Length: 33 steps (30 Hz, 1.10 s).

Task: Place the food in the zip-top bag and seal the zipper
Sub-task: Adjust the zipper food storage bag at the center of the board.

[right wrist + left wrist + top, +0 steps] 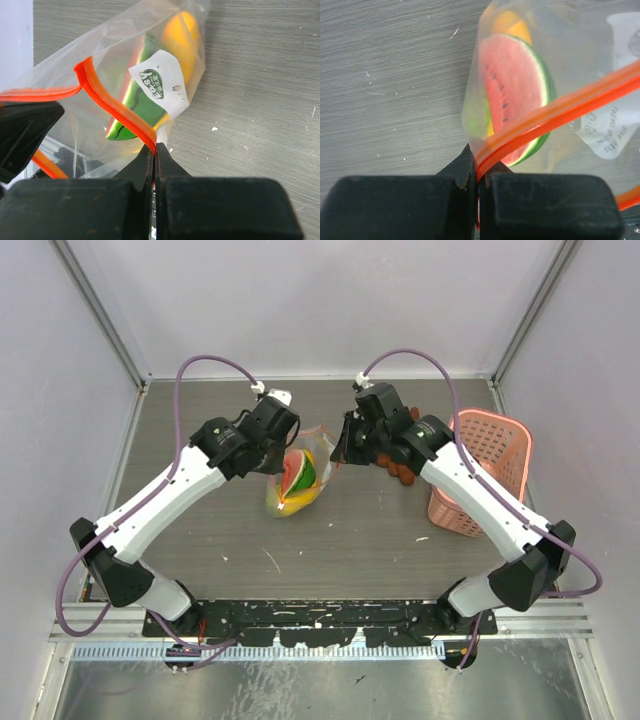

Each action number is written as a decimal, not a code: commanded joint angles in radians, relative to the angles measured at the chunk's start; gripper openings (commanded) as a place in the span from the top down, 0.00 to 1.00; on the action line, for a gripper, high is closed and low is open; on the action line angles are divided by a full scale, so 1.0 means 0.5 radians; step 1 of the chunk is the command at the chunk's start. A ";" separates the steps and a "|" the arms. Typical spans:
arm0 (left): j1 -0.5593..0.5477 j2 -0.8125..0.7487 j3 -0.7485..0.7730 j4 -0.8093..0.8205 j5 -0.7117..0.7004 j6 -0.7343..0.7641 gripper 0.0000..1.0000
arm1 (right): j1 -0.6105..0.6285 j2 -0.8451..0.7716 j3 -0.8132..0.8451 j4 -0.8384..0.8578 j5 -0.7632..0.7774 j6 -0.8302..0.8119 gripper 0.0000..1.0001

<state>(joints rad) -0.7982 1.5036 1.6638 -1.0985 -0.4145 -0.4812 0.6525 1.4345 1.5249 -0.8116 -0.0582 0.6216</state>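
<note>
Two grippers, both engaged on one item. Left gripper (pixel 476 172): jaws pinched tight on the zipper (pixel 560 107), which ran up and away from the fingertips. Right gripper (pixel 154 150): jaws likewise clamped on the same strip, which buckled in a hump just beyond its tips. Zip-top bag (pixel 300 475): hung between the two grips over the table (pixel 395 75). Contents, just beyond the fingertips: one red-pink slice (pixel 507 85), one yellow-orange fruit (pixel 182 35); other fruits not discernible. A second orange track showed apart from the first, so the mouth was probably unsealed. Risks: thin plastic slipping from a pinch, or the tracks closing misaligned because of the buckle.
</note>
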 commanded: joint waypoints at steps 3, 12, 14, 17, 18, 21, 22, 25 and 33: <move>0.013 -0.058 0.101 -0.059 -0.014 0.087 1.00 | 0.002 0.086 0.155 0.060 -0.035 -0.098 0.98; 0.053 0.028 0.052 -0.100 -0.085 0.146 1.00 | -0.012 0.194 0.215 0.055 0.083 -0.166 0.98; 0.052 0.046 0.044 -0.090 -0.049 0.138 1.00 | -0.011 0.218 0.198 0.120 0.024 -0.154 0.98; 0.051 0.050 0.049 -0.072 -0.051 0.142 1.00 | -0.010 0.237 0.178 0.198 -0.068 -0.143 0.98; 0.052 0.042 0.052 -0.063 -0.051 0.147 1.00 | -0.012 0.243 0.180 0.207 -0.081 -0.140 0.98; 0.053 0.030 0.083 -0.036 -0.052 0.173 0.92 | -0.008 0.254 0.205 0.212 -0.091 -0.148 0.98; 0.055 0.027 0.095 -0.025 -0.057 0.187 0.89 | -0.007 0.254 0.214 0.212 -0.087 -0.153 0.98; 0.054 0.025 0.142 -0.021 -0.076 0.224 0.85 | -0.007 0.257 0.242 0.199 -0.085 -0.162 0.99; 0.059 0.056 0.214 0.012 -0.078 0.310 0.81 | -0.009 0.269 0.278 0.169 -0.095 -0.187 0.99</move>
<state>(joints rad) -0.7757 1.5387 1.7317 -1.1339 -0.4347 -0.3656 0.6506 1.5780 1.6096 -0.7715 -0.0959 0.5499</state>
